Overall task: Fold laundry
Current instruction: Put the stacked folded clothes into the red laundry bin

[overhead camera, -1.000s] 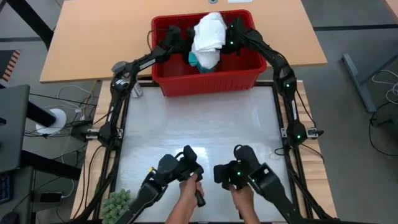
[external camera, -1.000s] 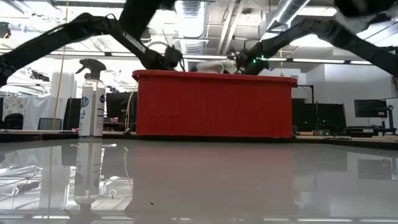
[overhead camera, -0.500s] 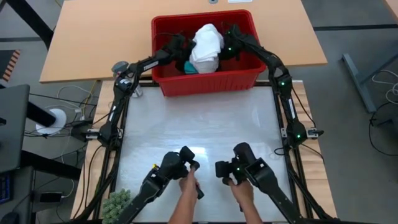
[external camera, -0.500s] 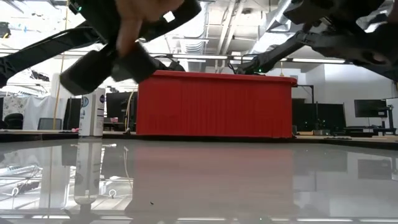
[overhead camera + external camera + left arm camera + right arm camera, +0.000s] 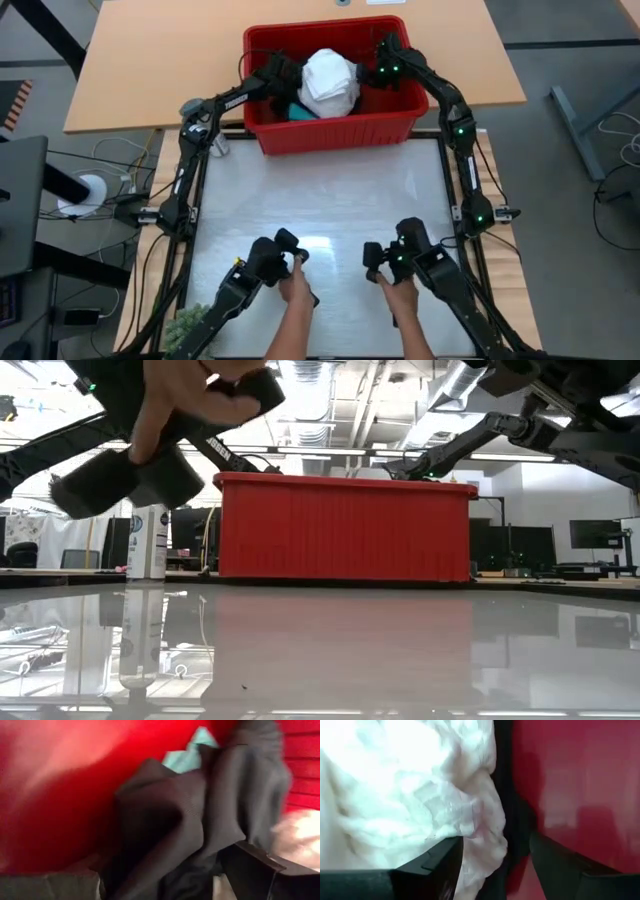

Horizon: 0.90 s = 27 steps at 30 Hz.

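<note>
Inside red ribbed basket (image 5: pixel 330 125): my left hand (image 5: pixel 283 82) and right hand (image 5: pixel 378 62) spread wide, flanking crumpled white laundry (image 5: pixel 330 82); long axis indiscernible.

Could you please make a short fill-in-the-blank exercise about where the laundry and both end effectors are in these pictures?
1. The white garment lies inside the red ____.
2. In the left wrist view, a ____ garment fills the space ahead of the left end effector.
3. The right end effector is on the side of the ____ garment.
4. A teal garment peeks out ____ the white one.

Missing words: basket; black; white; beneath
</note>
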Motion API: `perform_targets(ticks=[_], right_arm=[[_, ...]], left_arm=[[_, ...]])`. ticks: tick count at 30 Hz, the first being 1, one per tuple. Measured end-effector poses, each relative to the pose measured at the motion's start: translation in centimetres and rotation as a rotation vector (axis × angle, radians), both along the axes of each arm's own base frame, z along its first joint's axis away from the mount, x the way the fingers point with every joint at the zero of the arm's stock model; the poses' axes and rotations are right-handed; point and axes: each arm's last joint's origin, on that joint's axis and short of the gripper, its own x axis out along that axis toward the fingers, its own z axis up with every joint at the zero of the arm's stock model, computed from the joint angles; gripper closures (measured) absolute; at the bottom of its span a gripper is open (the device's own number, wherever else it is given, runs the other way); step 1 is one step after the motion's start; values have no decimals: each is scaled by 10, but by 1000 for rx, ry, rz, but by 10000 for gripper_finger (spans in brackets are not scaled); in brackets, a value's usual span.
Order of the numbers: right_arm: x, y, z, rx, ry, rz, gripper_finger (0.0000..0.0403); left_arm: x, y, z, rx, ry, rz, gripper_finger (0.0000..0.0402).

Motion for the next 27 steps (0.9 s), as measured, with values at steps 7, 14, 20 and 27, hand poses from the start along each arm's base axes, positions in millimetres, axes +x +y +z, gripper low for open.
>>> perform_targets(ticks=[7, 14, 20, 27], right_arm=[[-8, -6, 31, -82, -66, -17, 149], [-12, 1, 69, -201, -132, -19, 148], [-10, 4, 90, -311, -172, 1, 148], [6, 12, 99, -364, -213, 49, 148]], left_arm=[[-1, 11, 18, 151, -141, -59, 137], [-10, 19, 30, 200, -229, -82, 136], [-16, 24, 37, 232, -226, -111, 136], [-38, 36, 77, 346, -76, -134, 136]])
